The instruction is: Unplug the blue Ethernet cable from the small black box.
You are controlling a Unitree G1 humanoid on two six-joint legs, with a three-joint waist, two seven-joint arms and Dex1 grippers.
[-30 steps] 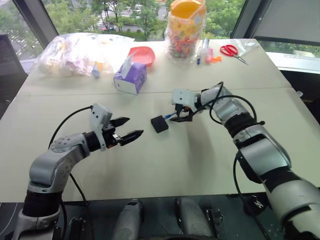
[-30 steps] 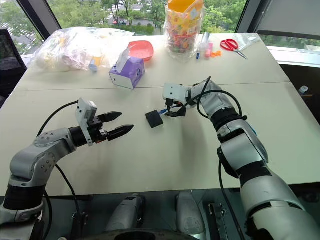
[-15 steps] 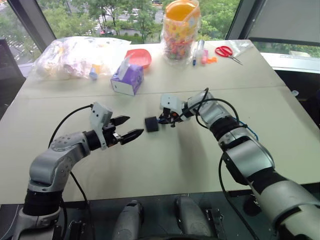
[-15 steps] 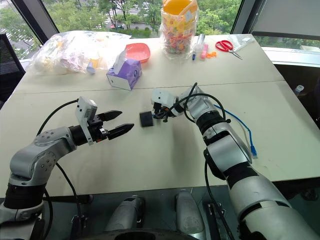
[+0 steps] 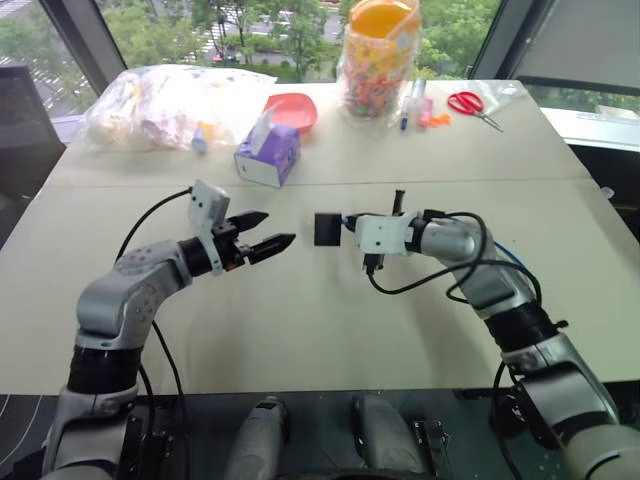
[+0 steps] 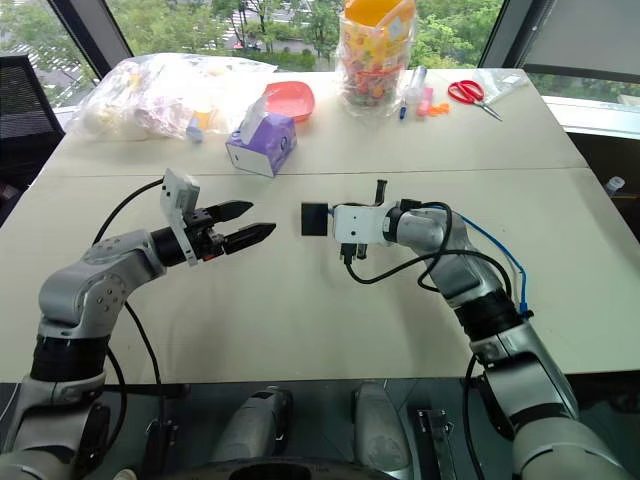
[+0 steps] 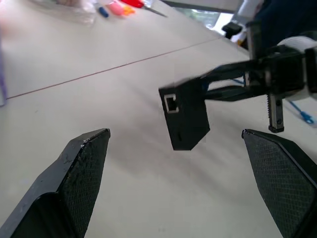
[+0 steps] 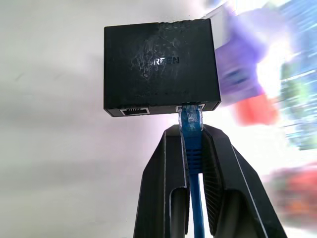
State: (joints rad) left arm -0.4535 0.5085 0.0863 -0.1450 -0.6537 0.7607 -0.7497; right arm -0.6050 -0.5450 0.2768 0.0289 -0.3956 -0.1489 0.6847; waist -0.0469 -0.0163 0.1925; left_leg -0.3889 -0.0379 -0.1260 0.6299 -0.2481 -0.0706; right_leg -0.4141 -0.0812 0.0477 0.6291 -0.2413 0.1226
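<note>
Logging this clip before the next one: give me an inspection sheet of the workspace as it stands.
Surface: beige table, seam across the middle.
Job's things: small black box hangs above the table, blue Ethernet cable still plugged in.
Clutter: purple tissue box, red bowl, plastic bag, candy jar, scissors, pens.
Grippers: left gripper open, empty; right gripper shut on the cable.
Cables: black arm cables.
Surroundings: windows, trees outside.

My arms are silver-grey shells with black joint bands and looping black cables. Each wrist carries a white camera block, and my left gripper (image 5: 262,243) and right gripper (image 8: 192,144) have tapered black fingers with cross-hatched pads (image 7: 86,163).
</note>
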